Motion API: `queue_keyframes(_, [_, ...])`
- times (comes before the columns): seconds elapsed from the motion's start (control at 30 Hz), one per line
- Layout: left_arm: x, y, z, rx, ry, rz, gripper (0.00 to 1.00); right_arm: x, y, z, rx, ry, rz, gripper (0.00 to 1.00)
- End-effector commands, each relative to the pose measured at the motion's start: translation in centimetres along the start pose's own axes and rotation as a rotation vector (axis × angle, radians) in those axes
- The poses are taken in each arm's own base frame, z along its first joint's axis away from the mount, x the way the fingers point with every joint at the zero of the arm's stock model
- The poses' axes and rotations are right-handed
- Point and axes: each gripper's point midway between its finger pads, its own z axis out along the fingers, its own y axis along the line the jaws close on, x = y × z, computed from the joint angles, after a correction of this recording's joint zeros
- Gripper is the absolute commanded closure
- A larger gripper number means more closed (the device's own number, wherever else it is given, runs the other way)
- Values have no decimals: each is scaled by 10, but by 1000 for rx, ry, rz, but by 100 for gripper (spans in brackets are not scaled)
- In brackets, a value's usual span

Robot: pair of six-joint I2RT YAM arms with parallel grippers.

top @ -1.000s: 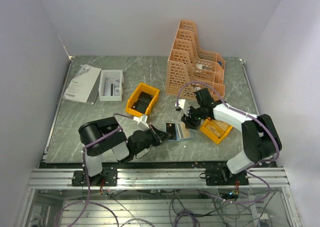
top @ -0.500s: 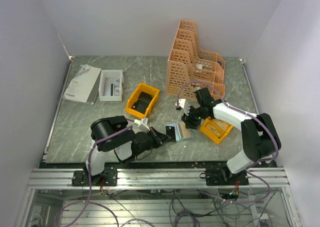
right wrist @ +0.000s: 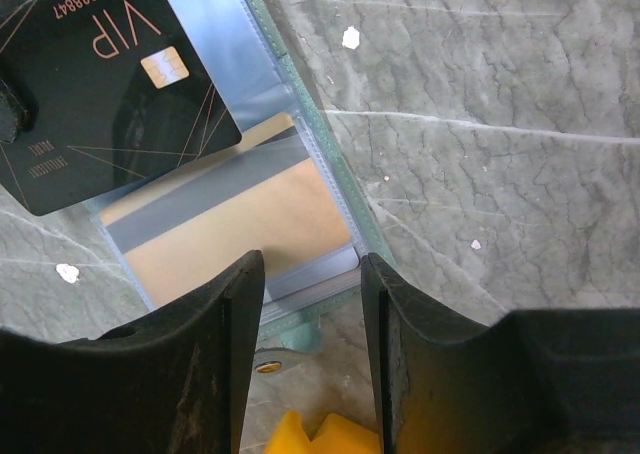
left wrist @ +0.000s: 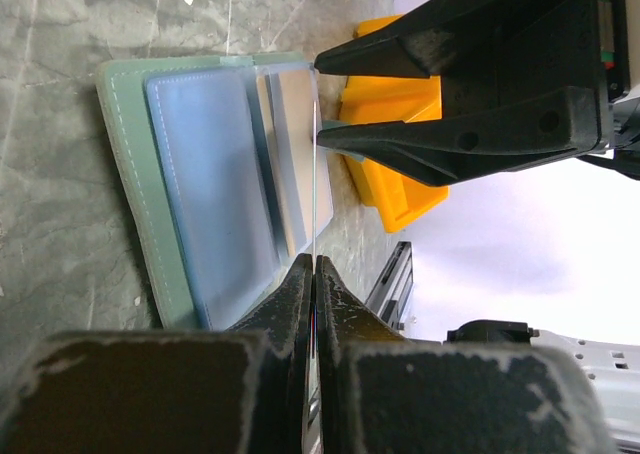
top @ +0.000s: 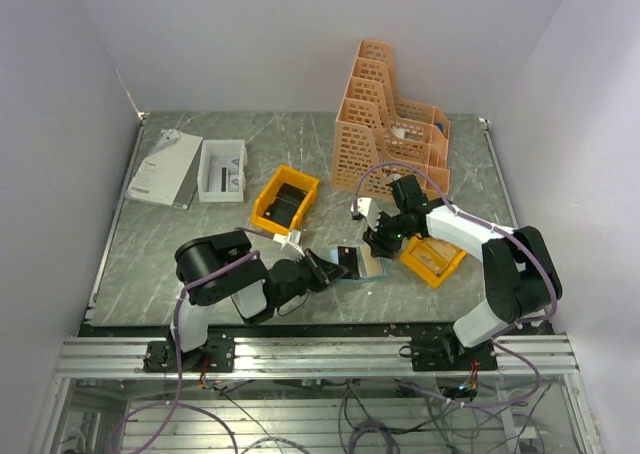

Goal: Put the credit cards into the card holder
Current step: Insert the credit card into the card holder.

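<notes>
Pinching a black card (right wrist: 100,84), left fingers (left wrist: 282,304) overhang the card holder (left wrist: 125,164).

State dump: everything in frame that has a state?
card holder: open, lying flat.
black VIP card: pinched in left gripper, over the holder, not inserted.
tan card: seated in a holder pocket.
left gripper: shut on black VIP card.
right gripper: open, tips at the holder's edge.
orange file rack: upright.
</notes>
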Motion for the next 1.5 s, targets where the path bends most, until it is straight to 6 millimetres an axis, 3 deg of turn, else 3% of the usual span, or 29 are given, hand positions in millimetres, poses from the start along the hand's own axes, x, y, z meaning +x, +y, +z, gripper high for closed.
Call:
queue_keyframes(0.0, [4, -8, 3, 28, 27, -5, 93, 8, 0, 1, -7, 35, 18, 57])
queue_keyframes(0.83, [7, 8, 1, -50, 69, -5, 93, 13, 0, 4, -17, 54, 25, 57])
queue_keyframes(1.47, [8, 8, 6, -47, 86, -40, 93, 15, 1, 5, -20, 62, 27, 57])
